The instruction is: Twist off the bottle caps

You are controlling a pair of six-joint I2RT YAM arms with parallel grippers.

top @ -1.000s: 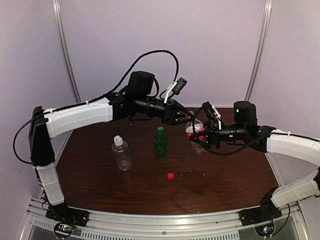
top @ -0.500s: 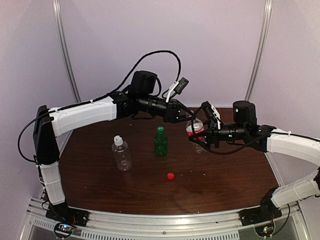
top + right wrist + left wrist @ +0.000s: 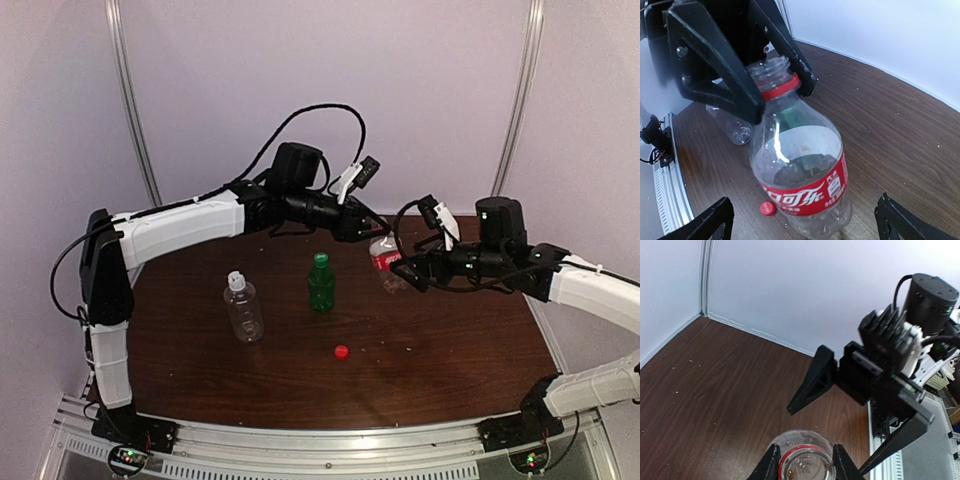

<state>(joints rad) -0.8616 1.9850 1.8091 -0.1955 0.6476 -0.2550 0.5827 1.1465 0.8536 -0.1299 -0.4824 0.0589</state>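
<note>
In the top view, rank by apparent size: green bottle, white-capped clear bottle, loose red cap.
1. white-capped clear bottle
2. green bottle, farther away, so unsure
3. red cap, smallest

A dark wooden table [image 3: 450, 370] sits between pale lilac walls [image 3: 420, 90]. Metal strips [image 3: 130, 100] run up the back corners; an aluminium rail [image 3: 330, 442] edges the front.
</note>
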